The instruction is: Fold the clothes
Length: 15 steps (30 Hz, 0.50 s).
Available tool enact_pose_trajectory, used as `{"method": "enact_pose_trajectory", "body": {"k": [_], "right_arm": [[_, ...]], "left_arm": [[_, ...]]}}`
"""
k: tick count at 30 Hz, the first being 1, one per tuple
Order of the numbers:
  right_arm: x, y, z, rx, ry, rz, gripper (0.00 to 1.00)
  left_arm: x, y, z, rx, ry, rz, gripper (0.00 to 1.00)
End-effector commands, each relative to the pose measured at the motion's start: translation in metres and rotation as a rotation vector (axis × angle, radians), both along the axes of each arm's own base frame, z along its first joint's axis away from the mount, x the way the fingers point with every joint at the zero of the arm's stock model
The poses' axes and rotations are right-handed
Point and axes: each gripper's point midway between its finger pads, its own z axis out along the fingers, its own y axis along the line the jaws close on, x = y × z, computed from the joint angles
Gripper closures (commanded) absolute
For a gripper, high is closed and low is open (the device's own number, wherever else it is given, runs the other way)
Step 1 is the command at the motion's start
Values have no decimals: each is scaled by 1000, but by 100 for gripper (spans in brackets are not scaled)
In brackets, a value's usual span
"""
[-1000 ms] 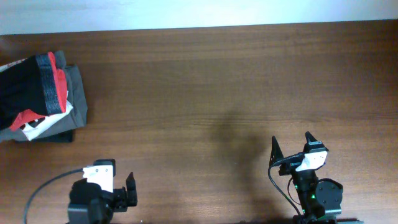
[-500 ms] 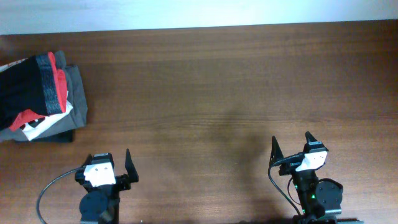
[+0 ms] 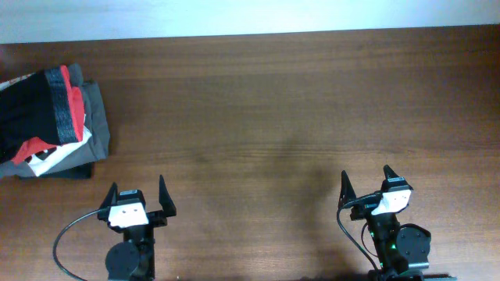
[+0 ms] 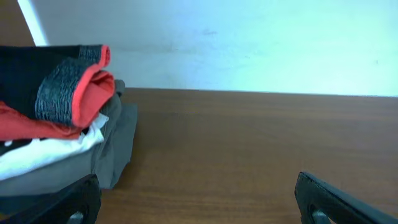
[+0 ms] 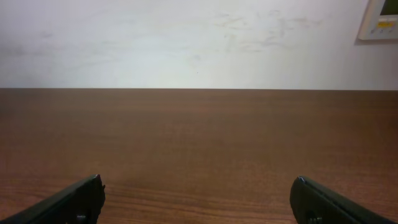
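The black pants (image 3: 27, 109) lie folded on top of a stack at the far left edge of the table, grey waistband with red-orange trim (image 3: 66, 105) showing. They also show in the left wrist view (image 4: 37, 84) at the upper left. My left gripper (image 3: 138, 193) is open and empty near the front edge, well in front of the stack; its fingertips frame bare wood in its wrist view (image 4: 199, 199). My right gripper (image 3: 366, 184) is open and empty at the front right, its jaws (image 5: 196, 199) over bare wood.
Under the pants lie a red and white garment (image 3: 43, 154) and folded grey garments (image 3: 95, 117). The wooden table (image 3: 273, 101) stretches to a white wall at the back. A white panel (image 5: 379, 18) hangs on the wall, upper right in the right wrist view.
My left gripper has rolled about its own axis, still pointing toward the back of the table, and its fingers now show spread apart. The right arm and the stack have not moved.
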Motion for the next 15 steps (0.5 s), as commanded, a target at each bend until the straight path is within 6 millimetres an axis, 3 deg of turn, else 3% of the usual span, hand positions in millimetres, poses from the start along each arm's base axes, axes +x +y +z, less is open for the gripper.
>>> {"method": "enact_pose_trajectory", "body": {"k": [1,8,15], "right_arm": [[0,0,-2,-7,-3,2,1],[0,0,-2,-7,-3,2,1],[0,0,-2,-7,-3,2,1]], "left_arm": [[2,-1,-5,13,-18,-3,1],[2,-1,-5,13,-17,-2,1],[3,-27,-7,98,-3,-152,1]]}}
